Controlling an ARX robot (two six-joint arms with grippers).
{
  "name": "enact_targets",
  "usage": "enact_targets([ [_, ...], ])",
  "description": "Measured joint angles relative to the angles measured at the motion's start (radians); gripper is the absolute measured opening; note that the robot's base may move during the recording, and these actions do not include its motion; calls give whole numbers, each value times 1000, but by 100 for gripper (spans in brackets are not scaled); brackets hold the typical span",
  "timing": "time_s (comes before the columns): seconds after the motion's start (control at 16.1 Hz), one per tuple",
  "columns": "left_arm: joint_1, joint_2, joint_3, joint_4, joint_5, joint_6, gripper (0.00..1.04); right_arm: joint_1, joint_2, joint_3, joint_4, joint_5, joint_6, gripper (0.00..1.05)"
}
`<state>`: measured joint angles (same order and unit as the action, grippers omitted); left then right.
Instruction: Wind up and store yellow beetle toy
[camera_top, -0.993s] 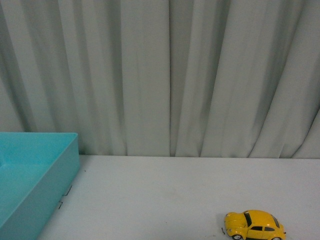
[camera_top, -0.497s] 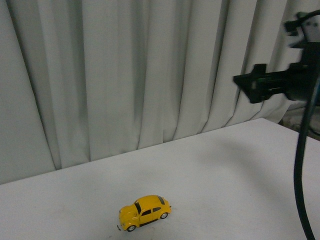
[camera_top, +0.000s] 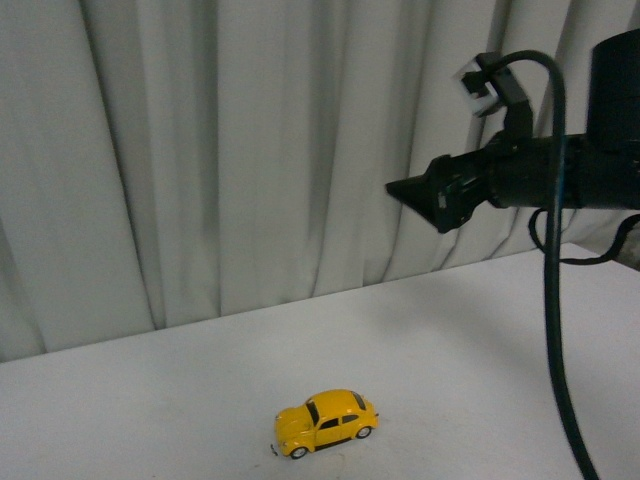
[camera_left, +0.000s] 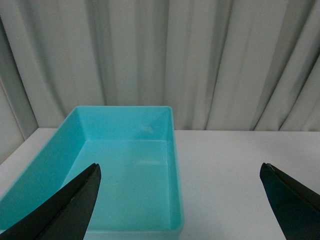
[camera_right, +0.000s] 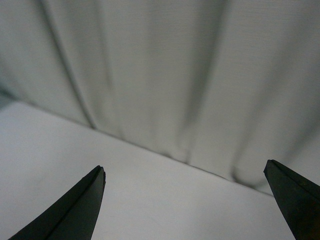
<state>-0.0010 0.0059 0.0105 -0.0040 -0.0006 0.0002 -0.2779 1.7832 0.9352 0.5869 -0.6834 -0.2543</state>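
The yellow beetle toy (camera_top: 325, 422) stands on its wheels on the white table (camera_top: 470, 350), low in the front view, nose pointing left. My right gripper (camera_top: 418, 194) hangs high above the table, up and to the right of the toy and well apart from it. In the right wrist view that gripper (camera_right: 185, 167) is open, with only table and curtain between its dark fingers (camera_right: 75, 212). My left gripper (camera_left: 180, 167) is open too, over the near right edge of a teal bin (camera_left: 125, 170). Neither wrist view shows the toy.
A grey pleated curtain (camera_top: 250, 150) closes off the back of the table. A black cable (camera_top: 552, 300) hangs down from the right arm at the right of the front view. The teal bin's inside holds nothing that I can see.
The front view has swung right: the teal bin left it and the toy now sits left of where it first showed. My right arm came into view and moved further left.
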Motion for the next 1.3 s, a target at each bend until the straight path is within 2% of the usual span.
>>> enact_targets([
  [0.12, 0, 0, 0, 0, 0, 0, 98, 30, 24, 43, -68, -47, -60, 98],
  [0.25, 0, 0, 0, 0, 0, 0, 98, 93, 89, 153, -303, -179, -265, 98],
  [0.31, 0, 0, 0, 0, 0, 0, 98, 110, 167, 257, -566, -234, -497, 98],
  [0.37, 0, 0, 0, 0, 0, 0, 98, 148, 312, 419, -998, -237, -932, 98],
  [0.43, 0, 0, 0, 0, 0, 0, 98, 174, 424, 533, -1260, -174, -1201, 98],
  [0.5, 0, 0, 0, 0, 0, 0, 98, 175, 483, 573, -1335, -129, -1306, 98],
  [0.75, 0, 0, 0, 0, 0, 0, 98, 194, 555, 654, -1394, -72, -1399, 98],
  [1.12, 0, 0, 0, 0, 0, 0, 98, 215, 607, 691, -1372, -12, -1386, 98],
  [1.3, 0, 0, 0, 0, 0, 0, 98, 226, 607, 721, -1372, -5, -1366, 71],
])
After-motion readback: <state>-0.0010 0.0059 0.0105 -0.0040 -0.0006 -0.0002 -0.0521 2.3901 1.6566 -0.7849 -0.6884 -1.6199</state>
